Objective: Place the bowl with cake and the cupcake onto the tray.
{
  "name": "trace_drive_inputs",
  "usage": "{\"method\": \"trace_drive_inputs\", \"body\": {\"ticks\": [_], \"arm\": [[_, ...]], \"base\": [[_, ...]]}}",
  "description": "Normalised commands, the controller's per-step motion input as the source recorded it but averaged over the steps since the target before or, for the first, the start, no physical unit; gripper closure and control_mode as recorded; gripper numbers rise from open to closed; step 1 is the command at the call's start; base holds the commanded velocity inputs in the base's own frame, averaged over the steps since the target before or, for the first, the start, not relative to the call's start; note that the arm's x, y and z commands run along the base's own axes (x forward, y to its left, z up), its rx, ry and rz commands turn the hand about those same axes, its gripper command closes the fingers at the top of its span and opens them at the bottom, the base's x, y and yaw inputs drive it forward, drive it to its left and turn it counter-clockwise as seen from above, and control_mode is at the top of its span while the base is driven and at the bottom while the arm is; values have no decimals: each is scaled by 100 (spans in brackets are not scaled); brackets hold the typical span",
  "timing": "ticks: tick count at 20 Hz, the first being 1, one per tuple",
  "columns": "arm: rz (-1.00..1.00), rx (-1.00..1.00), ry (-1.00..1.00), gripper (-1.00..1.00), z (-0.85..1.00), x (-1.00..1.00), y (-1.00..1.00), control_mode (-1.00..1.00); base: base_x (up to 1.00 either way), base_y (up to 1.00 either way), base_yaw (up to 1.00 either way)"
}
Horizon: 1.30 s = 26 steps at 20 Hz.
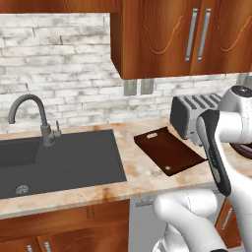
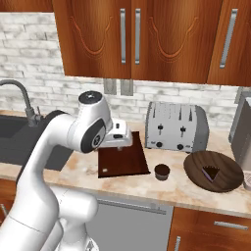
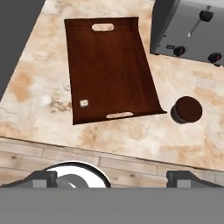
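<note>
The tray (image 3: 109,65) is a dark reddish-brown board with handle slots, lying on the marble counter between the sink and the toaster; it also shows as the tray (image 1: 170,150) and the tray (image 2: 125,162). The cupcake (image 3: 187,109) is small and dark-topped and stands just right of the tray, apart from it, at the cupcake (image 2: 162,171). Further right sits the wide dark bowl (image 2: 213,170) with a purplish cake piece (image 2: 212,172) inside. My gripper (image 3: 113,178) hangs open and empty above the counter's front edge, near the tray's close end.
A silver toaster (image 2: 176,127) stands behind the cupcake against the brick wall. The dark sink (image 1: 59,160) with its faucet (image 1: 29,110) lies left of the tray. A grey appliance (image 2: 242,130) stands at the far right. Wooden cabinets (image 2: 132,39) hang overhead.
</note>
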Motion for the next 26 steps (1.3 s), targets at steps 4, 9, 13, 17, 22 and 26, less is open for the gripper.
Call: {"method": "trace_drive_inputs", "body": {"ticks": [4, 9, 13, 17, 22, 26], "arm": [[0, 0, 0, -100, -27, 0, -39, -100], [0, 0, 0, -100, -16, 2, -38, -100], [-7, 0, 0, -100, -16, 12, -32, -100], [-8, 0, 0, -100, -20, 25, -31, -100], [-5, 0, 2, -100, -23, 40, -30, -100], [-4, 0, 3, -100, -27, 39, -26, -100]], "base": [[0, 0, 0], [0, 0, 0], [0, 0, 0], [0, 0, 0], [0, 0, 0], [0, 0, 0]]}}
